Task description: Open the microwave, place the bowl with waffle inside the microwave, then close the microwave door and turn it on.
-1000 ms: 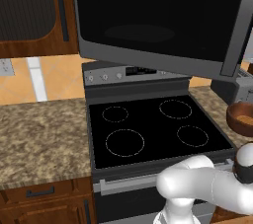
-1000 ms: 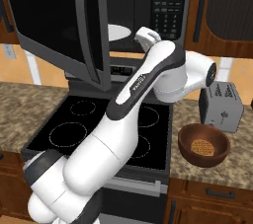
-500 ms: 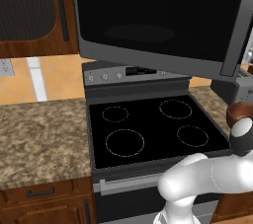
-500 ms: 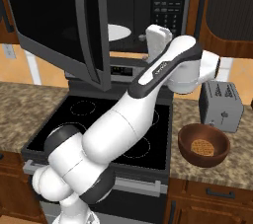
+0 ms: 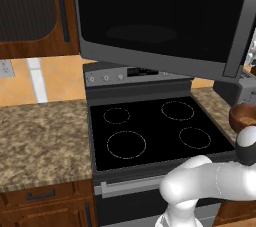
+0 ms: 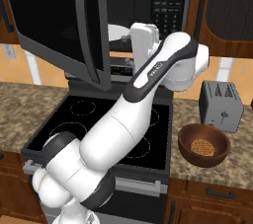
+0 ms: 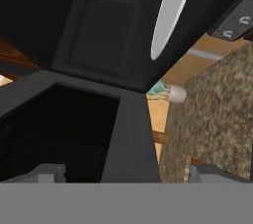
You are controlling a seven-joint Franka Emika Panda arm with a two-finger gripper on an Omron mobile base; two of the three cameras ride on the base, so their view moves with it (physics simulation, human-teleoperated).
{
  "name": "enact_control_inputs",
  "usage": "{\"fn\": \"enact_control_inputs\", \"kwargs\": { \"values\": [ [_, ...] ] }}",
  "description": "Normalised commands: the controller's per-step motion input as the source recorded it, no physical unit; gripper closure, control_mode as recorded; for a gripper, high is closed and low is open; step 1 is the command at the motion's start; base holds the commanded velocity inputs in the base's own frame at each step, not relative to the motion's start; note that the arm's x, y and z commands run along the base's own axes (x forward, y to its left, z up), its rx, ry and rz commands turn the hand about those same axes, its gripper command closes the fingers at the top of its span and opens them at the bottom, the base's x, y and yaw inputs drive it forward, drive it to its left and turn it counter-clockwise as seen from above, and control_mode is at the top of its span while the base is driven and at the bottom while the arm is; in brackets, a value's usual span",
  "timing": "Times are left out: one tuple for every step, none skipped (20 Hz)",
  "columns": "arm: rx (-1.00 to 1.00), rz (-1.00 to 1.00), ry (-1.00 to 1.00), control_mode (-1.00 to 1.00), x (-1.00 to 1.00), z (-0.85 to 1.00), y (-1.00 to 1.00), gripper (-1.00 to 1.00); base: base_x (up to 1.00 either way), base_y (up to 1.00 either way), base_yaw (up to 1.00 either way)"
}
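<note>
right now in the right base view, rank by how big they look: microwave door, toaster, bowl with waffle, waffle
1. microwave door, largest, though nearest the camera
2. and 3. toaster and bowl with waffle look alike; unranked
4. waffle, smallest

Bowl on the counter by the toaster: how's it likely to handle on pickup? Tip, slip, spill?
The bowl looks wide and low, so it is probably hard to tip. Its smooth curved wall may slip between the fingers; a rim pinch seems safer. The waffle lies loose inside, so it would likely slide if the bowl tilts.
</note>
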Motion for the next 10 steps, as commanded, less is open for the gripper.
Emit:
{"fn": "enact_control_inputs", "kwargs": {
  "values": [
    [0.0, 0.24, 0.0, -1.0, -1.0, 0.01, 0.56, -1.0, 0.0, 0.0, 0.0],
    [0.0, 0.27, 0.0, -1.0, -1.0, 0.08, 0.6, -1.0, 0.0, 0.0, 0.0],
    [0.0, 0.28, 0.0, -1.0, -1.0, 0.08, 0.64, -1.0, 0.0, 0.0, 0.0],
    [0.0, 0.3, 0.0, -1.0, -1.0, 0.12, 0.64, -1.0, 0.0, 0.0, 0.0],
    [0.0, 0.31, 0.0, -1.0, -1.0, 0.11, 0.68, -1.0, 0.0, 0.0, 0.0],
    [0.0, 0.3, 0.0, -1.0, -1.0, 0.11, 0.72, -1.0, 0.0, 0.0, 0.0],
    [0.0, 0.28, 0.0, -1.0, -1.0, 0.13, 0.84, -1.0, 0.0, 0.0, 0.0],
    [0.0, 0.27, 0.0, -1.0, -1.0, 0.21, 0.86, -1.0, 0.0, 0.0, 0.0],
    [0.0, 0.25, 0.0, -1.0, -1.0, 0.2, 0.84, -1.0, 0.0, 0.0, 0.0],
    [0.0, 0.24, 0.0, -1.0, -1.0, 0.23, 0.76, -1.0, 0.0, 0.0, 0.0]
  ]
}}
